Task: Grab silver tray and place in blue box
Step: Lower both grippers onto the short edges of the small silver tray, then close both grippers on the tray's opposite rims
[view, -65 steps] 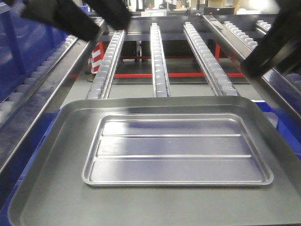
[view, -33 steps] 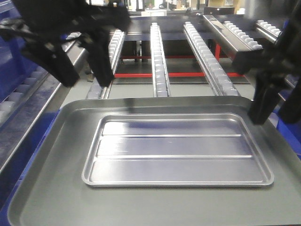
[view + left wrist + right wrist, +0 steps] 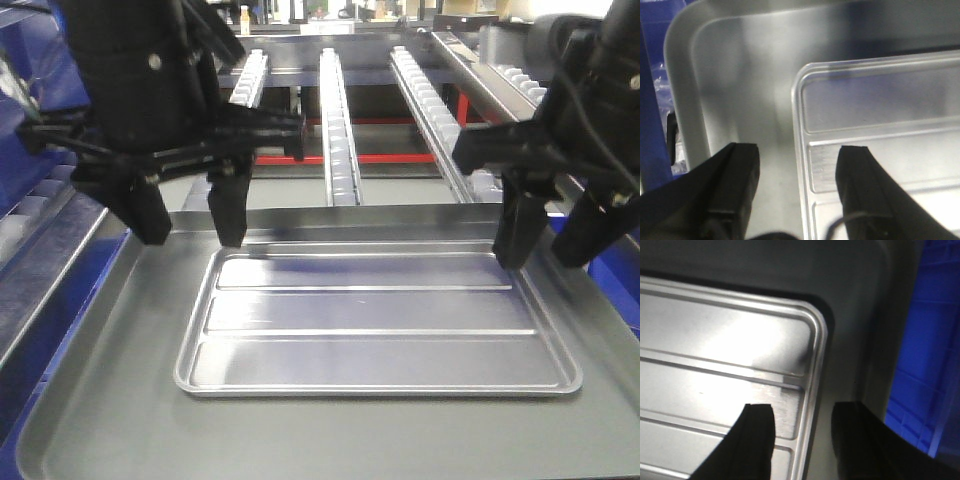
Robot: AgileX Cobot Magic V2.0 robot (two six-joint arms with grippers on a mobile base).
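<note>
Silver tray (image 3: 378, 320) lies flat inside grey tray (image 3: 90, 400). Left gripper (image 3: 190, 215) and right gripper (image 3: 548, 240) are both wide open and empty, each straddling a short rim of the silver tray near its far corners. Advice: lower level, pinch both rims together, lift evenly.

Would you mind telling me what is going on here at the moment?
A two-armed robot is set to pick up the silver tray, which lies flat inside a larger grey tray. The left gripper is open and straddles the silver tray's left rim; the right gripper is open and straddles its right rim. Nothing is gripped or lifted yet.
</note>
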